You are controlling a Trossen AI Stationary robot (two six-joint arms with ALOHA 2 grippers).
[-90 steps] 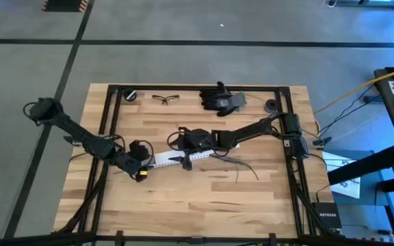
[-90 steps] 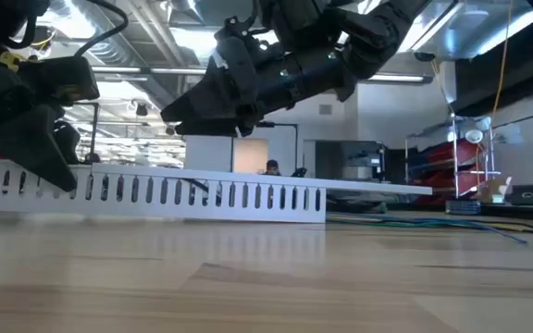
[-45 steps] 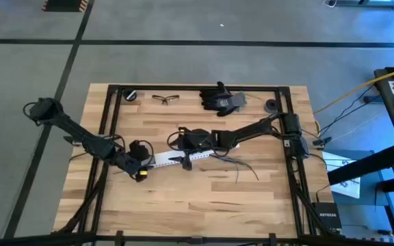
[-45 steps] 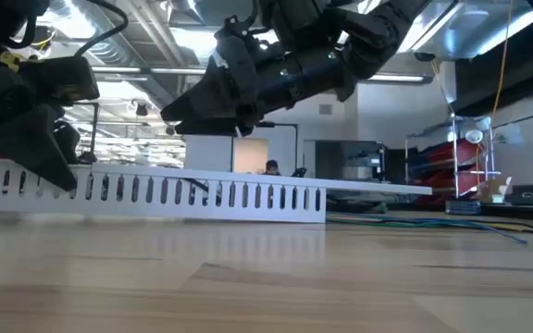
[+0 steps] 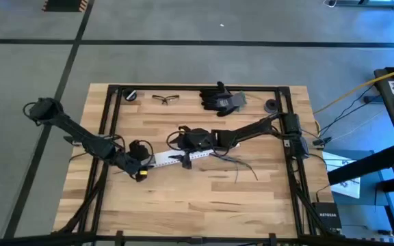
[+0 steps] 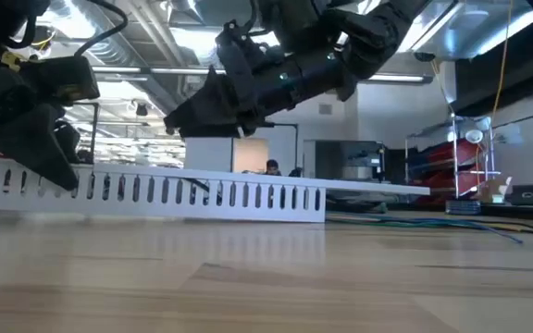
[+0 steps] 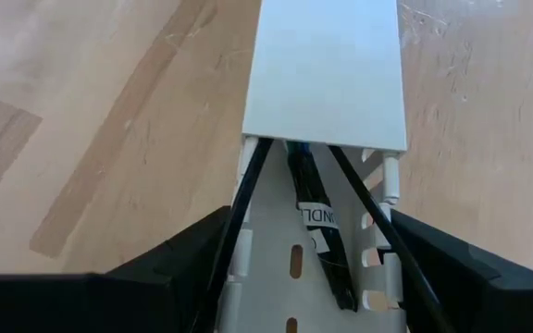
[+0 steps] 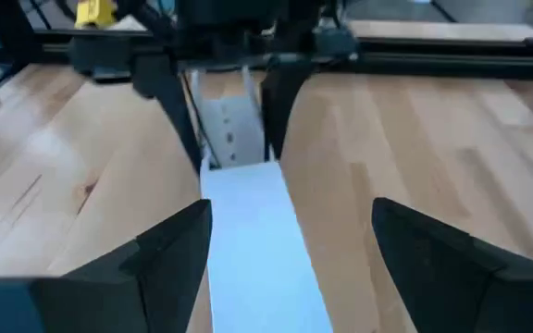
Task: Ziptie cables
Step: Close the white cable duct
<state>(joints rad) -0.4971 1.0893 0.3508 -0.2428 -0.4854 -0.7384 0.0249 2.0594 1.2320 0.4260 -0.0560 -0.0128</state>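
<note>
A long white slotted duct (image 5: 173, 159) lies flat on the wooden table, with a plain white cover (image 7: 327, 74) over its far part. Thin dark cables (image 7: 315, 231) run inside the duct's open part, and their loose ends (image 5: 237, 165) trail on the table to its right. My left gripper (image 5: 142, 168) is at the duct's left end, a finger on each side wall. My right gripper (image 5: 182, 149) hovers open above the covered middle (image 8: 248, 240), clear of it in the low view (image 6: 179, 120). My left gripper pinches the duct's left end between its two fingers, one on each slotted side wall (image 7: 241, 231). The fingers slant down from the table's left and lie along the duct. The duct stays flat on the table (image 6: 54, 180).
Black gloves (image 5: 221, 100), safety glasses (image 5: 165, 99) and two small dark round parts (image 5: 132, 95) (image 5: 271, 105) lie along the far edge. A black frame rail (image 5: 289, 157) borders the work area. There is bare wood near the front edge.
My right gripper stays open above the duct. The duct and the cables lie as before.
</note>
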